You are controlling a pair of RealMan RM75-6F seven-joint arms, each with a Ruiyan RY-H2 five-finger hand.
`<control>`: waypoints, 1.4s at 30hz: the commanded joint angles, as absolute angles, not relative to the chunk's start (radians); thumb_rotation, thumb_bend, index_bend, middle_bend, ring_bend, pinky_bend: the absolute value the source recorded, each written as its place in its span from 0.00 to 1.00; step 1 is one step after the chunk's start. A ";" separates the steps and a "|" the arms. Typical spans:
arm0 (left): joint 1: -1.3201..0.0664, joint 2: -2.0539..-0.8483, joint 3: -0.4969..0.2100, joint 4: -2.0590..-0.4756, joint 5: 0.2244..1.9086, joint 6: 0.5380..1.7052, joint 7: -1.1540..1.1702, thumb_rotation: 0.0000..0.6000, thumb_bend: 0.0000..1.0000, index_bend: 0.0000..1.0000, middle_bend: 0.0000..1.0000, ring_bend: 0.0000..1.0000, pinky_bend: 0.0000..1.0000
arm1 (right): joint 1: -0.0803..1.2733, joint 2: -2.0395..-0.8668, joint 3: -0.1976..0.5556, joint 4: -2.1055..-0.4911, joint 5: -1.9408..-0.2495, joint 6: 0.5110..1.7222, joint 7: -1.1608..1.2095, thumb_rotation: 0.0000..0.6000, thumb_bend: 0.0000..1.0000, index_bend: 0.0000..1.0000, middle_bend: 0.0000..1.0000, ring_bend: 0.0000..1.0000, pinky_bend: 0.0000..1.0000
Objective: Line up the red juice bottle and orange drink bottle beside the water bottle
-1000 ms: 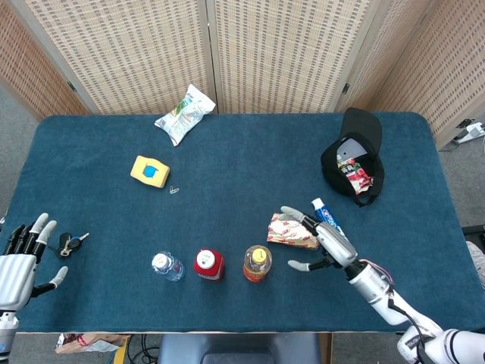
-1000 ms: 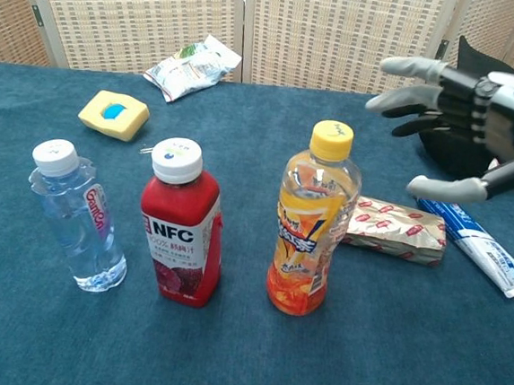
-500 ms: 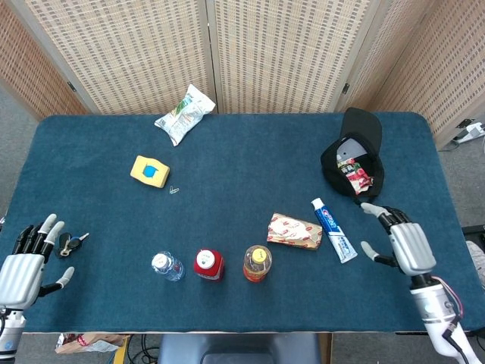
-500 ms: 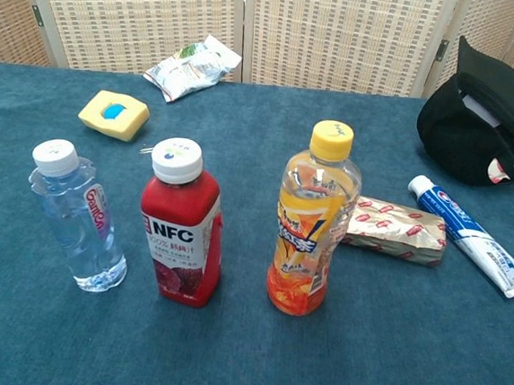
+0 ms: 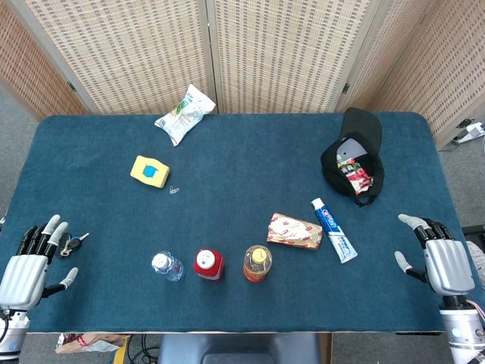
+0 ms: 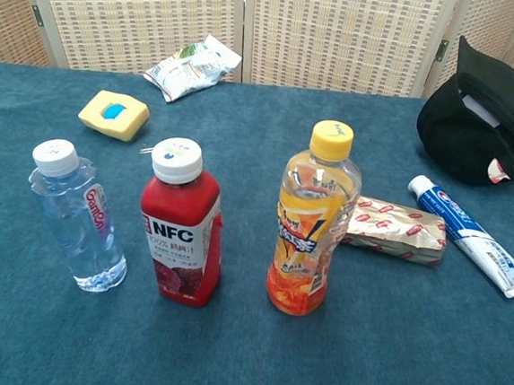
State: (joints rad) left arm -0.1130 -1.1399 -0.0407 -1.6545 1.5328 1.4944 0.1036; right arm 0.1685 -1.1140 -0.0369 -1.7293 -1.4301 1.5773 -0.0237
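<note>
Right hand (image 5: 443, 262) pulled back to table's right edge, fingers spread, empty | left hand (image 5: 26, 265) open, empty | red juice bottle (image 6: 182, 225), yellow-capped orange drink bottle (image 6: 313, 220), clear water bottle (image 6: 76, 217) upright in row far to its left | lineup looks done

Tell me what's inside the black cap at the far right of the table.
The black cap lies with its opening up. A small red-and-white packet sits inside, partly poking over the rim. A pale lining or label shows behind it. Anything deeper under the crown is hidden.
</note>
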 commanded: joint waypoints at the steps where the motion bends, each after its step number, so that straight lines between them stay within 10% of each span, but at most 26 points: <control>1: -0.112 -1.142 -0.039 -1.652 1.535 1.496 0.101 1.00 0.24 0.00 0.00 0.00 0.02 | 0.158 -1.111 -0.031 -1.741 -1.441 1.577 -0.030 1.00 0.32 0.24 0.28 0.21 0.25; 42: -0.112 -1.147 -0.036 -1.640 1.535 1.494 0.100 1.00 0.24 0.00 0.00 0.00 0.02 | 0.095 -1.096 0.027 -1.792 -1.438 1.495 -0.052 1.00 0.32 0.24 0.28 0.21 0.25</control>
State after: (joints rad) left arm -0.1111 -1.1472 -0.0360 -1.6397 1.5347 1.4943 0.0999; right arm 0.0956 -1.0954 0.0255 -1.7930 -1.4367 1.4935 -0.0527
